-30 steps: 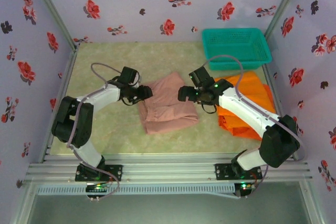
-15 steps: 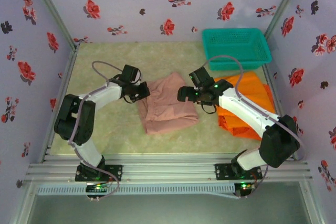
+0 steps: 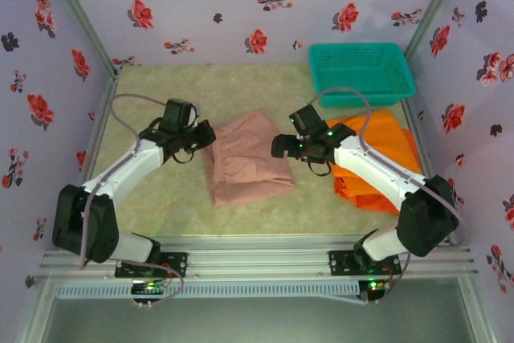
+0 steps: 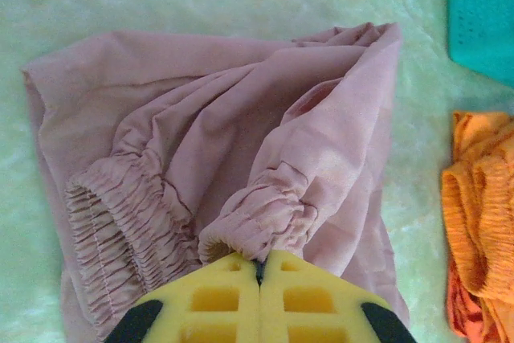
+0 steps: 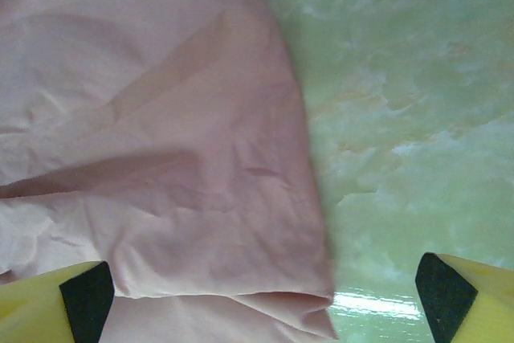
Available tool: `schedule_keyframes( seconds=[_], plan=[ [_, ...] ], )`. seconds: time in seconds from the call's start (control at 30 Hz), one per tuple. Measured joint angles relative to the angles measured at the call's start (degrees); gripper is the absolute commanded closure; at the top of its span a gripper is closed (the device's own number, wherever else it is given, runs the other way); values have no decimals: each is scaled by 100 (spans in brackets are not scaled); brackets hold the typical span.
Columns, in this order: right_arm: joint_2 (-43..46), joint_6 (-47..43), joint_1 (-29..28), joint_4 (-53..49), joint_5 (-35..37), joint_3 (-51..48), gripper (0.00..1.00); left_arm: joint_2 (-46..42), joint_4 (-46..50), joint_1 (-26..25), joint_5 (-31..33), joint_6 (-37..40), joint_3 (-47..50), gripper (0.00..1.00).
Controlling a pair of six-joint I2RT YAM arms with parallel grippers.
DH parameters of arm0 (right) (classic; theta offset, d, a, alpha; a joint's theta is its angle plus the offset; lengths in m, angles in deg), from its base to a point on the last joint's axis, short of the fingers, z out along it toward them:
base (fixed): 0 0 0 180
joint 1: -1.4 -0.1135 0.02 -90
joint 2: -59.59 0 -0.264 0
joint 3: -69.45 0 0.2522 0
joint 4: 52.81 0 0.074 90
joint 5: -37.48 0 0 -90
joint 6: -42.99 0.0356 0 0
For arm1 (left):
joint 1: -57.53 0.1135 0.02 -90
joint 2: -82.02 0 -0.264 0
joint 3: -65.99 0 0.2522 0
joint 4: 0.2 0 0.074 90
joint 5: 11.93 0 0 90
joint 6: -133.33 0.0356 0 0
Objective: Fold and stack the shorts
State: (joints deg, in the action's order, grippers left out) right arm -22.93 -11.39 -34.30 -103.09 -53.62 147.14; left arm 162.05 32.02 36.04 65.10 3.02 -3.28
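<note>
The dusty pink shorts [image 3: 247, 160] lie crumpled on the green mat between my arms. My left gripper [image 3: 207, 136] is at their left edge. In the left wrist view it [image 4: 259, 261] is shut on a bunched piece of the gathered waistband of the pink shorts [image 4: 217, 134]. My right gripper [image 3: 278, 147] hovers open over their right edge. In the right wrist view its fingertips [image 5: 80, 299] stand wide apart above the flat pink cloth [image 5: 144, 134] with nothing between them. Orange shorts [image 3: 392, 136] lie heaped at the right, partly under my right arm.
A teal mesh basket [image 3: 361, 74] stands at the back right, behind the orange heap; its corner [image 4: 482, 6] shows in the left wrist view beside the orange cloth [image 4: 478, 214]. Flowered walls close in the mat on three sides. Bare mat [image 3: 152, 198] lies front left.
My left gripper has shut on the pink waistband and moved left, dragging the pink shorts leftward away from the right gripper. The right arm has stayed put.
</note>
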Motion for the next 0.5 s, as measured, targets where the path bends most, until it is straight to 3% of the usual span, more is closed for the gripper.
schedule_keyframes(
  seconds=[0.5],
  plan=[
    [-181, 13, -122, 76, -262, -129, 2, 1200, -914, 1025, -223, -2, 876, 99]
  ],
)
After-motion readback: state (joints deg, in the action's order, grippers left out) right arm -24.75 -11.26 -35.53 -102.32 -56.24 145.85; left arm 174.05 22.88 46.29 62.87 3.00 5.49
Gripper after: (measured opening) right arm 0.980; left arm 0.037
